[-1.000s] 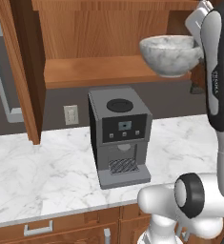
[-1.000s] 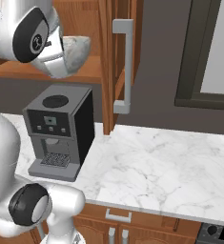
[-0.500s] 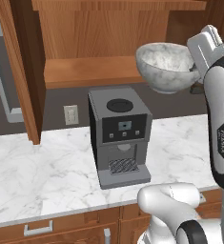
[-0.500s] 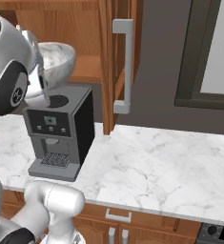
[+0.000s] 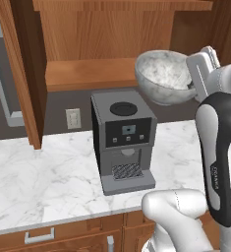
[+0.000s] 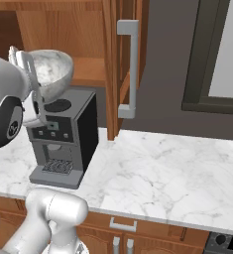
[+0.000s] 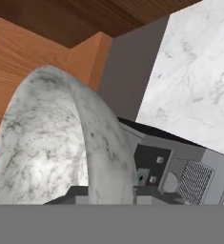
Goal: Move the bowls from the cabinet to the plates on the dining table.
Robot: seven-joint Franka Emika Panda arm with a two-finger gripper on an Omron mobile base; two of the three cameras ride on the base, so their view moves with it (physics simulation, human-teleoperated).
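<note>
Marbled bowl (image 5: 163, 76) clamped in tool (image 5: 194, 84), unlabelled.

Marble counter (image 6: 152, 173), grey coffee machine (image 5: 124, 140)

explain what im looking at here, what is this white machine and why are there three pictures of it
It is a white robot arm with a two-finger gripper, working in a rendered kitchen. Two cameras ride on its base, one behind it to the left and one to the right, so those two pictures show the same scene from two sides. The third comes from a camera on the hand, looking along the fingers.

The gripper is shut on the rim of a grey-white marbled bowl, carried in the air above a grey coffee machine. The coffee machine stands on a marble counter. Behind is a wooden wall cabinet with its doors open and a bare shelf.
</note>
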